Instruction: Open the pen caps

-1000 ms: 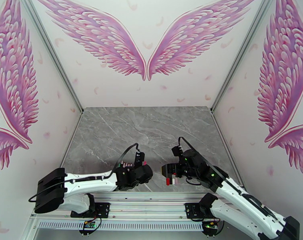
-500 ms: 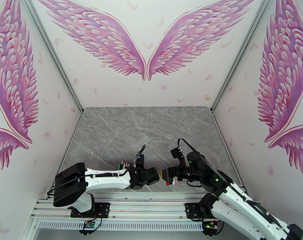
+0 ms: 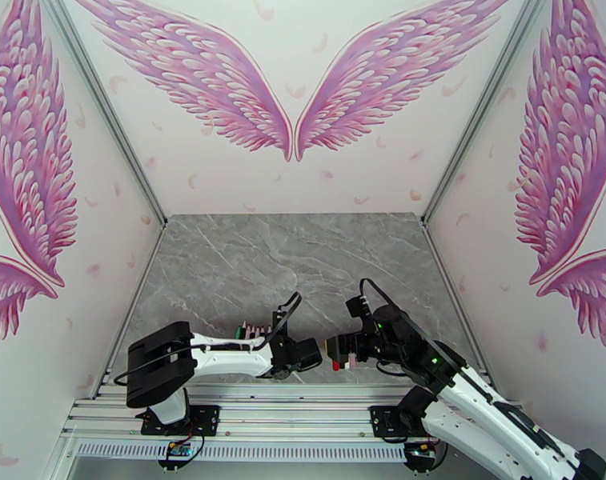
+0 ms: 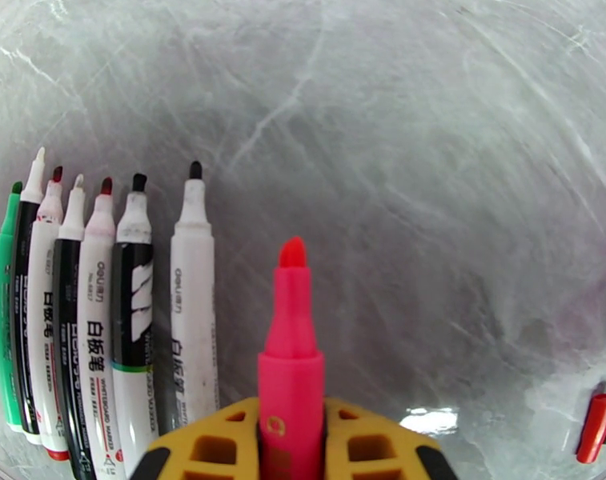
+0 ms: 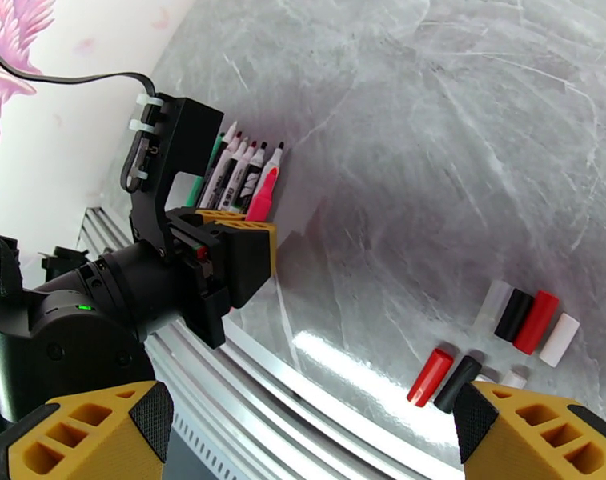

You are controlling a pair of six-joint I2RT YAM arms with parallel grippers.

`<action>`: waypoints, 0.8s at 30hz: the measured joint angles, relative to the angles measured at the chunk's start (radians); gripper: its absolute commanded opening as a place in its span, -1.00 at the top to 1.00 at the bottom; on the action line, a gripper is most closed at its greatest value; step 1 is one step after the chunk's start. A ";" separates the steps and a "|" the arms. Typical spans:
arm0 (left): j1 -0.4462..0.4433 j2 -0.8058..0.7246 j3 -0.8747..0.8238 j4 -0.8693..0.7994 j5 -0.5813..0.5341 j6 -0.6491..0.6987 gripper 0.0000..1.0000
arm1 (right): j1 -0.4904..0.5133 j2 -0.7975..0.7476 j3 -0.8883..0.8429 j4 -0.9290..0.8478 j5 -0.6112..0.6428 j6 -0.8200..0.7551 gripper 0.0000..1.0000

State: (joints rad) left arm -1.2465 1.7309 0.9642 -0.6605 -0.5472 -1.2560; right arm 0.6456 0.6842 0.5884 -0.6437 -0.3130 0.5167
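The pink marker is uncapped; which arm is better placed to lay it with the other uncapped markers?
Left. The left pincer is shut on the pink marker, tip forward, and the row of uncapped markers lies beside it. The right pincer is open and empty, near the loose caps.

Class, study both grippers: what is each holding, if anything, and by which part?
The left gripper grips an uncapped pink pen by its barrel, below the tip. The right gripper holds nothing; its jaws stand open.

A staged robot-lab booth: pink wing murals (image 3: 206, 74) on white walls (image 3: 303, 190), marble-look tabletop (image 3: 286, 258), aluminium mounting rail (image 3: 286, 411).
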 measured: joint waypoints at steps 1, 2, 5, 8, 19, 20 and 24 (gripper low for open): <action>0.000 0.008 0.006 -0.005 -0.003 0.000 0.74 | 0.000 0.000 0.000 0.000 0.002 0.000 -0.98; 0.000 0.018 0.014 -0.011 -0.007 0.002 0.72 | 0.000 0.000 0.000 0.000 0.004 0.000 -0.98; 0.000 0.047 0.031 -0.021 -0.019 0.008 0.70 | 0.000 0.000 0.000 -0.001 0.008 0.000 -0.97; 0.000 0.067 0.040 -0.032 -0.023 0.014 0.67 | 0.000 0.000 0.000 -0.004 0.008 0.000 -0.98; 0.003 0.095 0.063 -0.065 -0.024 0.014 0.45 | 0.000 0.004 -0.004 -0.007 0.026 0.001 -0.98; 0.003 0.095 0.063 -0.068 -0.024 0.013 0.44 | 0.000 0.004 -0.005 -0.007 0.026 0.001 -0.98; 0.006 0.095 0.064 -0.072 -0.026 0.014 0.41 | 0.000 0.008 -0.007 -0.007 0.026 0.001 -0.98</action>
State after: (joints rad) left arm -1.2400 1.8263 1.0283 -0.7326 -0.5732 -1.2419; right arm 0.6456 0.6922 0.5816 -0.6510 -0.2874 0.5179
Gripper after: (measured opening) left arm 0.289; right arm 0.988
